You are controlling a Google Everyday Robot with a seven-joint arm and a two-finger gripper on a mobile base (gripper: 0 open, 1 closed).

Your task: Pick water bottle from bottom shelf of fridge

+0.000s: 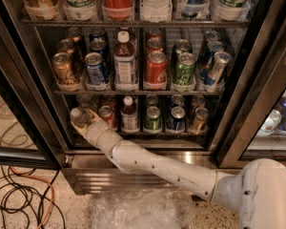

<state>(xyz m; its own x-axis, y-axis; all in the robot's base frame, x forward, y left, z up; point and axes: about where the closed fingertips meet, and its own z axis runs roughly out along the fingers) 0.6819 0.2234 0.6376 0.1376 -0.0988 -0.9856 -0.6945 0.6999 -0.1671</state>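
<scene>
We take the fridge (pixel 36 80) first: its door stands open, which lets the arm (pixel 157 166) run in from the lower right over the ribbed steel base. Our landmark is the labelled bottle (pixel 129 116) with the white cap on the bottom shelf (pixel 148 133). Green, blue and gold cans stand in a row to its right and a red can (pixel 106 114) just to its left.

The gripper (pixel 89 128) sits further left of that bottle, beyond the red can, at the shelf's left end. It comes in low, probably to avoid the shelf above. It is right up against the water bottle (pixel 78 116), but we cannot tell whether it has clamped on it.

The water bottle's long axis runs diagonally, with the white cap pointing to the upper left, away from the labelled bottle.
</scene>
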